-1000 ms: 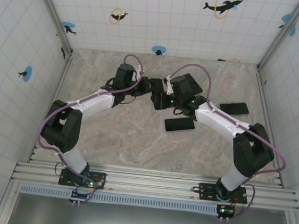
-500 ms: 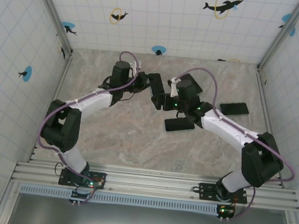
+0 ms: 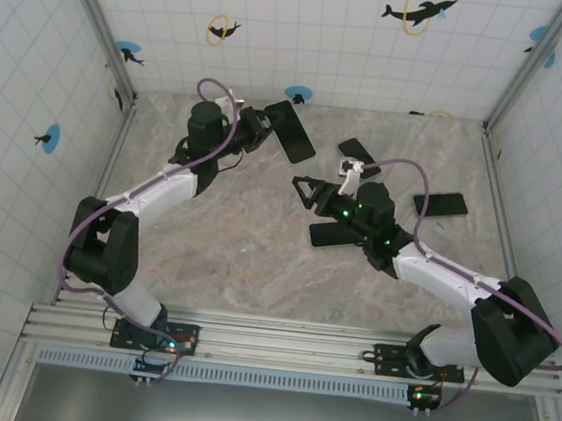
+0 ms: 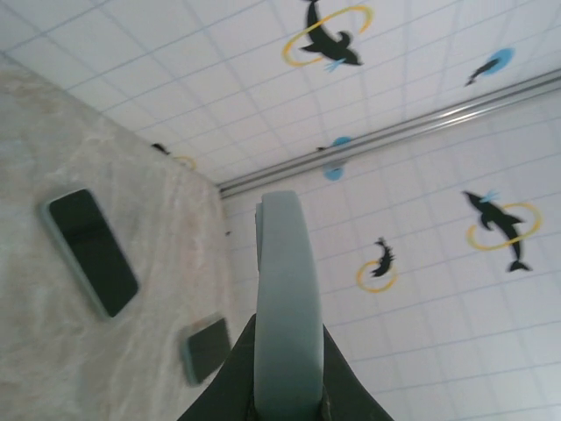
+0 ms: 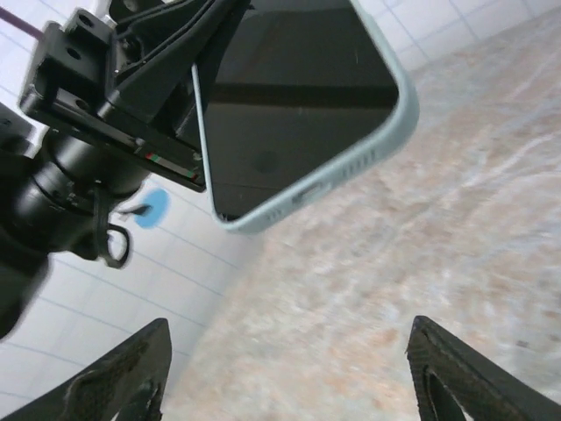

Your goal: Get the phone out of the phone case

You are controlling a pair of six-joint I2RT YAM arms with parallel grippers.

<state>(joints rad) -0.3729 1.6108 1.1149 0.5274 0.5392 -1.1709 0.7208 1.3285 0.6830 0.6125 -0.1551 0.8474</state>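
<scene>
Right of the phone [image 3: 291,131], spare phones [image 3: 337,234]

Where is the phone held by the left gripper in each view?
Top external: phone upper centre, in the left gripper.
Left wrist: phone bottom centre, edge-on.
Right wrist: phone top centre, screen showing.
Shared landmark: the table.

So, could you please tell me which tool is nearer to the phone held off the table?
Left. The left tool is shut on the phone, gripping one end; the right tool hangs open, apart from it, toward the near side.
</scene>
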